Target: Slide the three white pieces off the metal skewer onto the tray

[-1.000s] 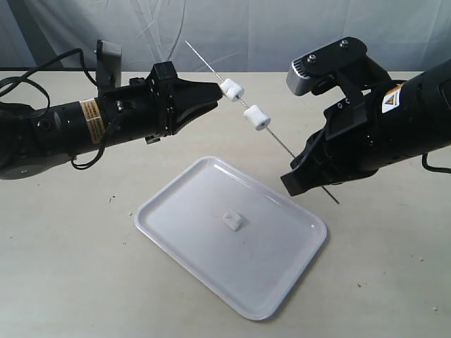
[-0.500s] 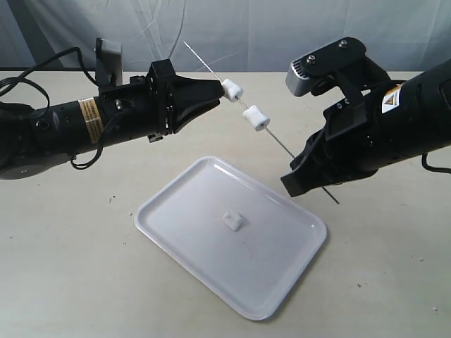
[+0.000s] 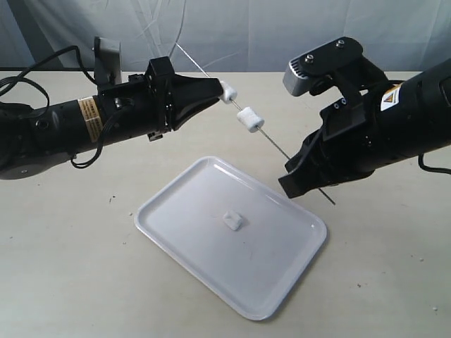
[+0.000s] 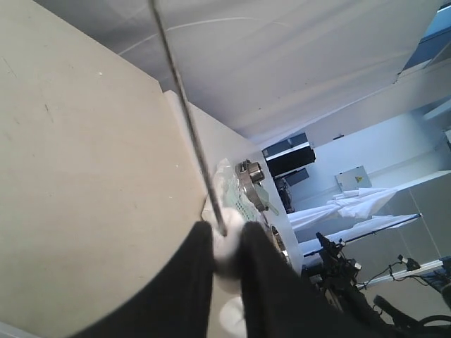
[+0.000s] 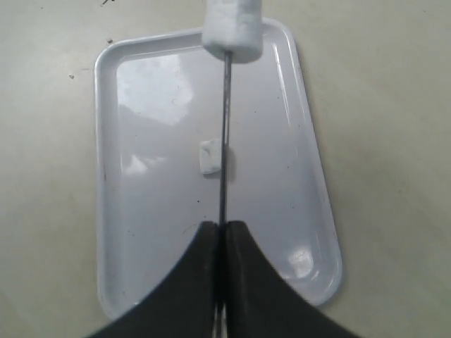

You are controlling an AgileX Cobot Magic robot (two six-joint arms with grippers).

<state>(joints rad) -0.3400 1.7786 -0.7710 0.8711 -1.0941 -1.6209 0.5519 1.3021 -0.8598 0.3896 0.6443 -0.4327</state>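
Skewer (image 3: 275, 144) partly behind right claw (image 3: 294, 184)

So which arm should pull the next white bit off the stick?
Left. The left gripper pinches the upper white piece; the right gripper is busy holding the skewer.

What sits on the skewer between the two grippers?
One free white piece threaded on the skewer, seen in the exterior view.

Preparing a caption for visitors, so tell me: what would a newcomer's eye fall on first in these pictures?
Likely the metal skewer slanting in mid-air above the white tray, held by two black grippers: the right gripper clamps near its lower end, the left gripper pinches the upper white piece. A second white piece sits mid-rod; a third piece lies on the tray.
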